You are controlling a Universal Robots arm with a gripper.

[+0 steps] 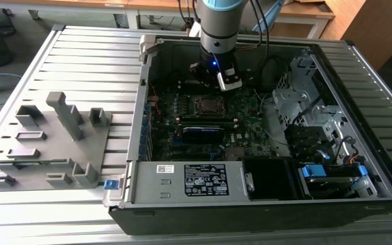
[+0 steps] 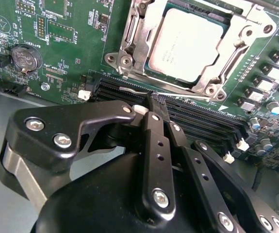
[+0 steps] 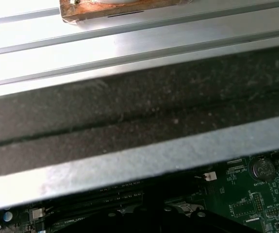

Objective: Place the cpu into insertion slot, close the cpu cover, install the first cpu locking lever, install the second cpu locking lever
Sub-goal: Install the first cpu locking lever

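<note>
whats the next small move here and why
Probably ease the locking lever sideways under its catch: the cpu sits in the insertion slot, the cpu cover lies flat over it, and the end effector is at that lever's end. Whether it is latched is unclear.

Open computer case [image 1: 139, 153] on a slatted metal table [image 1: 87, 61], grey fixture block [image 1: 53, 143] beside it, white-labelled power supply [image 1: 192, 179] (near edge), coin battery [image 2: 26, 58], black memory slots [image 2: 197, 119].

Exterior view overlooks the motherboard [image 1: 203, 122]; only the second wrist view hugs it.
</note>
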